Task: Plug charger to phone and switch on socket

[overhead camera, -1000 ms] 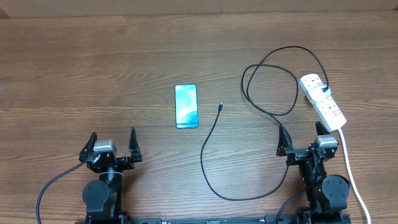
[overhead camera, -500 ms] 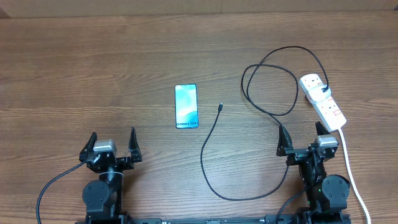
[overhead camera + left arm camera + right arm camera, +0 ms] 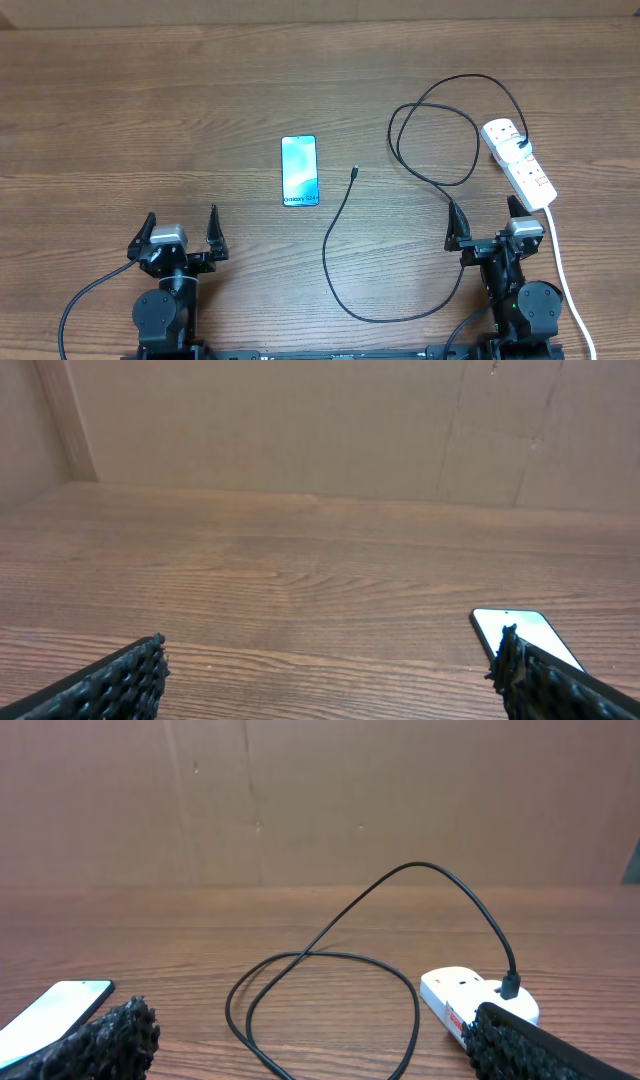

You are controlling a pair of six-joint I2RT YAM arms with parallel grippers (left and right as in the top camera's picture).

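The left hand [image 3: 181, 226] and right hand [image 3: 483, 217] gape empty, and the limp, light charger [image 3: 324, 255] looks best pinched just behind its plug tip [image 3: 355, 172].

On the desk [image 3: 150, 100]: one phone [image 3: 299, 171], one charger [image 3: 325, 255], one socket [image 3: 520, 165]. Two tools at its near edge: left tool [image 3: 181, 222], right tool [image 3: 483, 212].
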